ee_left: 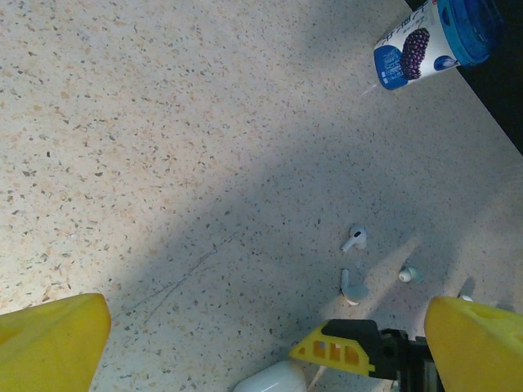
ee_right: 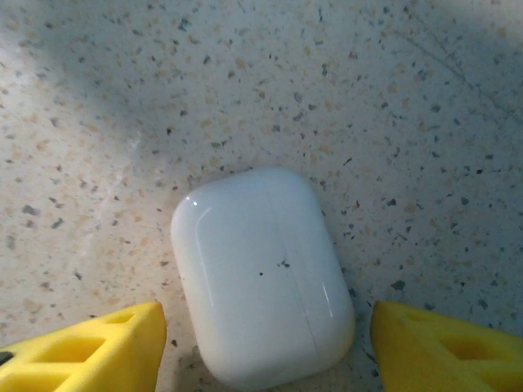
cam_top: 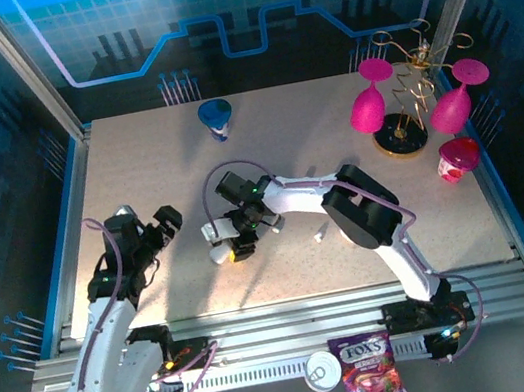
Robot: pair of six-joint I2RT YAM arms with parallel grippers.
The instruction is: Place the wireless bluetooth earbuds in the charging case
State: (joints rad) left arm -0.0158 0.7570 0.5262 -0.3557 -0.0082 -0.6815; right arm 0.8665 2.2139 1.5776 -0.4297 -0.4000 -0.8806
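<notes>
your right claw [ee_right: 263, 351] is sitting low over the table [ee_right: 245, 73]. its yellow fingers [ee_right: 90, 351] are spread to either side of the white case [ee_right: 261, 278]. slim gaps are showing between each finger and the case, so it's straddling, not pinching. the case is lying flat on the table and looking closed, with a thin seam running along it. from above, the right claw [cam_top: 232, 240] is pointing left at mid-table with the case [cam_top: 220, 255] at its tip.

your left claw [ee_left: 261, 351] is hanging wide open and gripping nothing, its yellow fingers [ee_left: 49, 343] framing the bottom corners of its own view. from above, the left claw [cam_top: 151, 231] is sitting just left of the right one, near the case but not touching it.

the earbuds [ee_left: 353, 287] are lying loose on the table, outside the case. three are showing close together in the left wrist view, just beyond the right claw's finger. from above, one earbud [cam_top: 322, 234] is lying beside the right arm's elbow.

further out, a blue cup [cam_top: 215, 116] is sitting near the far edge. pink glasses [cam_top: 372, 100] are hanging on a gold rack [cam_top: 401, 136] at the far right, with a pink cup [cam_top: 457, 160] just beside it. a candy bag [cam_top: 374, 384] is lying on the near rail between the arm bases.
</notes>
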